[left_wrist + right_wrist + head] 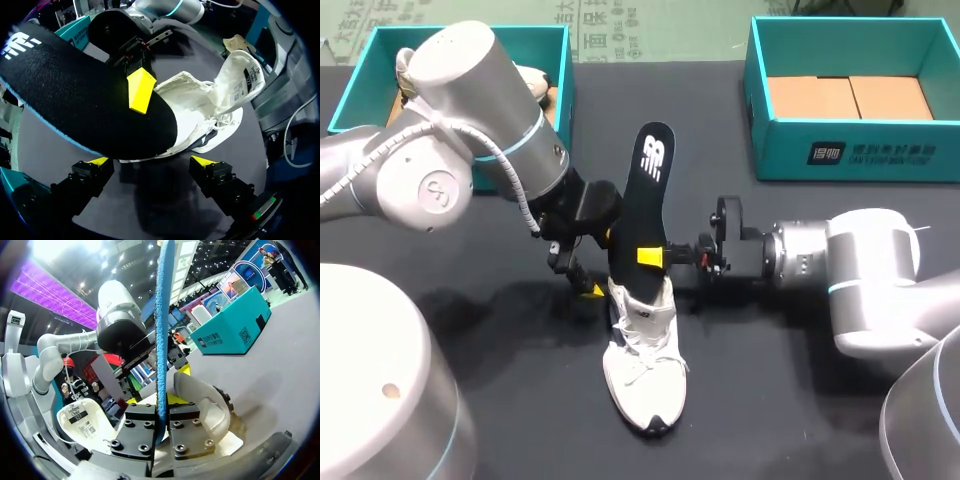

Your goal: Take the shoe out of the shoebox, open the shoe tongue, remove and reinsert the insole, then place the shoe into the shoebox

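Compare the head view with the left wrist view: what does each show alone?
Head view alone: the brown cardboard inside the right box. Left wrist view alone: the inside of the tongue. Both: the white shoe, with the black insole sticking out of it, pinched by the right gripper.

head view: set high behind the robot, aimed down over the whole table (pixel 770 400).
left wrist view: held close above the shoe (pixel 200 100), aimed down.
right wrist view: held low, insole (pixel 162 315) seen edge-on.
shared: shoe and insole.
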### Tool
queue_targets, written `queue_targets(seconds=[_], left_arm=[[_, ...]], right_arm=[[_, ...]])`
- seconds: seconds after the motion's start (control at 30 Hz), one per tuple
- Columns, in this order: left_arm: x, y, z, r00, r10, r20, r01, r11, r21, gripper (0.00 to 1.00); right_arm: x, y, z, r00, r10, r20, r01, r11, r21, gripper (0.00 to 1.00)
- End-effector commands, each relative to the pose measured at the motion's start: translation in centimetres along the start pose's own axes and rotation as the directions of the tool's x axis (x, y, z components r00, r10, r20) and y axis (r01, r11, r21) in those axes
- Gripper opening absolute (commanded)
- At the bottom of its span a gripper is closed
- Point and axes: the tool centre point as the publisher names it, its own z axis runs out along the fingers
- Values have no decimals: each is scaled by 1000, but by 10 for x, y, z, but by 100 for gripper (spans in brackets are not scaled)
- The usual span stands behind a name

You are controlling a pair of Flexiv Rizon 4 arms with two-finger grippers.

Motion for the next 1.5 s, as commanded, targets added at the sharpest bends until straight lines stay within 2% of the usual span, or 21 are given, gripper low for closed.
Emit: queue_targets(seconds=[0.03, 0.33, 0.67, 1.07, 1.1, 1.33, 1.5], left_arm=[[0, 0, 1, 1000, 0, 1, 0, 1000, -1, 100], [0, 0, 1, 1000, 0, 1, 0, 1000, -1, 100], [0, 0, 1, 1000, 0, 1, 0, 1000, -1, 100], [0, 0, 1, 1000, 0, 1, 0, 1000, -1, 100], [0, 0, 1, 1000, 0, 1, 0, 1000, -1, 100], [0, 0, 1, 1000, 0, 1, 0, 1000, -1, 100], [0, 0, 1, 1000, 0, 1, 0, 1000, -1, 100]], right_arm=[[1, -12, 0, 1000, 12, 2, -12, 1000, 4, 0], [3, -28, -4, 997, 75, 5, -75, 996, 54, 0], [0, -41, -5, 993, 116, -10, -115, 991, 62, 0], [-2, -31, 4, 994, 98, -44, -94, 992, 84, 0], [-2, -30, 5, 994, 97, -45, -92, 992, 86, 7], [0, -27, 5, 995, 89, -49, -84, 992, 90, 10], [3, -25, 4, 995, 81, -50, -76, 993, 90, 19]])
